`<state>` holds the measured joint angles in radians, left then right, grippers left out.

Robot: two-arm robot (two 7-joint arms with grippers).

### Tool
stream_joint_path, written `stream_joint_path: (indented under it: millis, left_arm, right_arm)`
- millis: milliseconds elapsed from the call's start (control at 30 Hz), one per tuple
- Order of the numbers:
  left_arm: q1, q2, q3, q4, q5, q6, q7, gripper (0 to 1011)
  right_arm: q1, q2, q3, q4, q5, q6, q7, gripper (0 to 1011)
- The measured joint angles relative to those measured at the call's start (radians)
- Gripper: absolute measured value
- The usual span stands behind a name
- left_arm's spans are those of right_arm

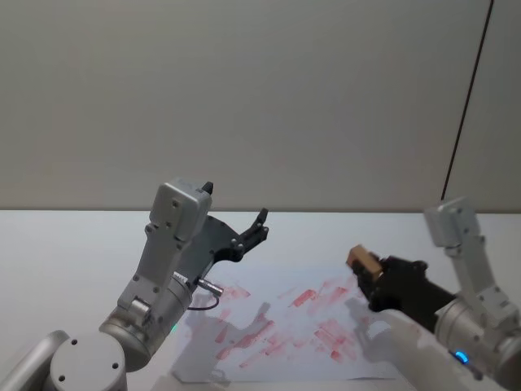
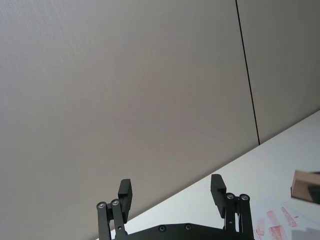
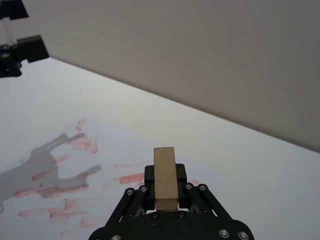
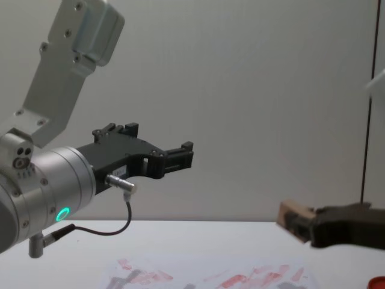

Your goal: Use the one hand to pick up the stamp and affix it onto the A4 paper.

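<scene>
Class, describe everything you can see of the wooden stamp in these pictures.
The stamp is a small, plain block of light tan wood, oblong with flat faces and square edges. The right gripper is shut on it, with one end sticking out beyond the black fingers. It hangs tilted in the air near the far right corner of the ink-marked A4 paper, touching only the gripper.

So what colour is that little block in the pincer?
Light tan, like bare wood; the stamp shows best in the right wrist view.
</scene>
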<state>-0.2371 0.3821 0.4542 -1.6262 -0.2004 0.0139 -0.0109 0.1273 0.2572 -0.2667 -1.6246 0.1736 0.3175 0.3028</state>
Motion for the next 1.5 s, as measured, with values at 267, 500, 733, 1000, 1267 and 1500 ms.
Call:
stream_joint_path:
  millis: [267,500,733,1000,1267,1500]
  left_arm:
    - [0.000,0.000,0.000,0.000,0.000,0.000,0.000,1002]
    - [0.000,0.000,0.000,0.000,0.000,0.000,0.000,1002]
    - [0.000,0.000,0.000,0.000,0.000,0.000,0.000,1002]
    - [0.000,0.000,0.000,0.000,0.000,0.000,0.000,1002]
    - [0.000,0.000,0.000,0.000,0.000,0.000,0.000,1003]
    - [0.000,0.000,0.000,0.000,0.000,0.000,0.000,1003]
  right_arm:
    - [0.012,-0.019,-0.035,0.026,-0.057,0.078,0.040,220]
    - [0.012,-0.032,-0.059,0.049,-0.093,0.121,0.047,220]
    - [0.015,-0.043,-0.073,0.068,-0.116,0.149,0.043,221]
    - [0.019,-0.054,-0.082,0.087,-0.126,0.165,0.026,220]
    - [0.023,-0.067,-0.084,0.094,-0.111,0.174,-0.005,220]
    - [0.023,-0.074,-0.081,0.091,-0.093,0.182,-0.034,221]
